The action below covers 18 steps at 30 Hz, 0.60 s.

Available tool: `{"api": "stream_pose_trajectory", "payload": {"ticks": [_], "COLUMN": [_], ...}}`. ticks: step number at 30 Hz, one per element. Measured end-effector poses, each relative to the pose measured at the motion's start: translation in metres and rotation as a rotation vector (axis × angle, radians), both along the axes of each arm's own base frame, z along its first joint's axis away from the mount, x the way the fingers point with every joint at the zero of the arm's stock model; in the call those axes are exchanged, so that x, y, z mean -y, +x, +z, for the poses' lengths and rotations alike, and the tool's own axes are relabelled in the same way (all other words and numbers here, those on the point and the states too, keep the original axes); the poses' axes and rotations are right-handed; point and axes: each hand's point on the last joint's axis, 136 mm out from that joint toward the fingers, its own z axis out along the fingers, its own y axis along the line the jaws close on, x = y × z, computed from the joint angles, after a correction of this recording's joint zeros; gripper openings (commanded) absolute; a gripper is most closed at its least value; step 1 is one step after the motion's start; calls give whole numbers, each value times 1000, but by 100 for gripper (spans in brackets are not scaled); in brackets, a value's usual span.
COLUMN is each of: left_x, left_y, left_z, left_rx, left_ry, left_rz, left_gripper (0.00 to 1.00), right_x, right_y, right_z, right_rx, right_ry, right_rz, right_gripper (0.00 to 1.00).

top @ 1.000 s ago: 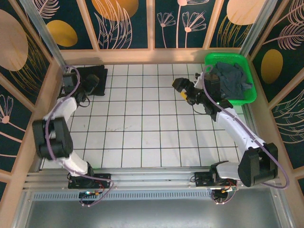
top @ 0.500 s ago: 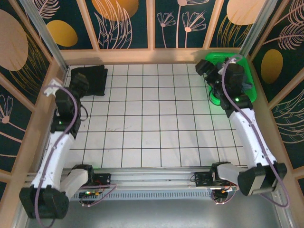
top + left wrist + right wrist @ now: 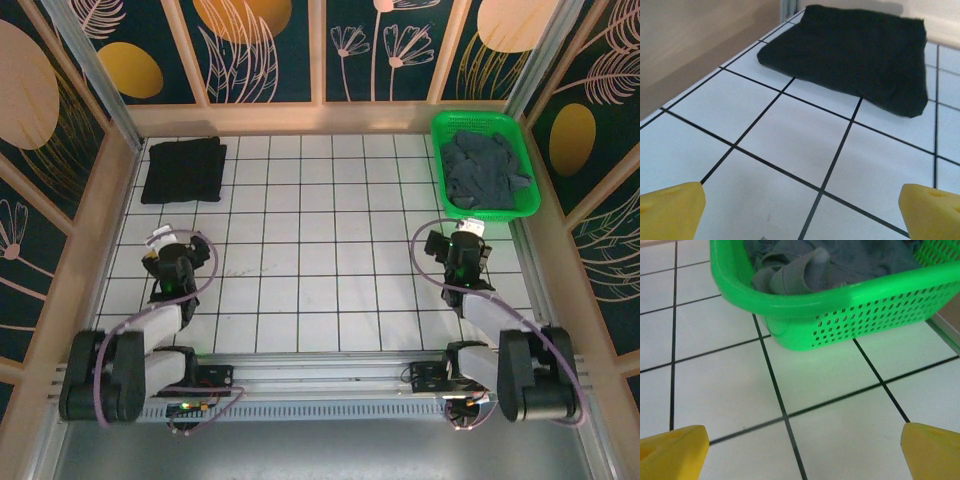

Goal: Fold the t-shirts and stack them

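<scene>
Over the tiled table (image 3: 300, 300) left gripper (image 3: 801, 212) and right gripper (image 3: 802, 450) crouch, jaws apart.

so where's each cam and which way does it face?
Top external: above, behind the bases, looking down at the table; left arm, right arm show.
Left wrist: low, facing the folded black tee; yellow fingertips at bottom corners.
Right wrist: low, facing the basket with the grey tee; fingertips likewise.
Shared: top also sees both tees, basket.
</scene>
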Motion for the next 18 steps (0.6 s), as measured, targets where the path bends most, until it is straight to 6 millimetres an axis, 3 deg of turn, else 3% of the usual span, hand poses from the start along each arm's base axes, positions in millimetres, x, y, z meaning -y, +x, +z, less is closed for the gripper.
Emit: {"api": "stream_pose_trajectory", "payload": {"ticks": [3,8,12,15,18], "left_x": [1,-1,5,8,10], "left_y": [19,52,46,25,33], "left_z": [1,19,31,11,16], "left_rx": [15,90,194,173,187], "left_ry": [27,60,77,81,85], "left_rz": [-15,-40,-87,-109,-118], "left_gripper": [99,99,99,99,99], "right_x": [6,9,3,1,0], "right_y": [14,37,44,36,37], "right_z": [1,-3,0,0,5], "right_rx": [59,123,188,228,254], "right_ry": [-1,21,31,32,32], "right_rz": [3,38,82,94,101], "right_gripper": [99,99,99,99,99]}}
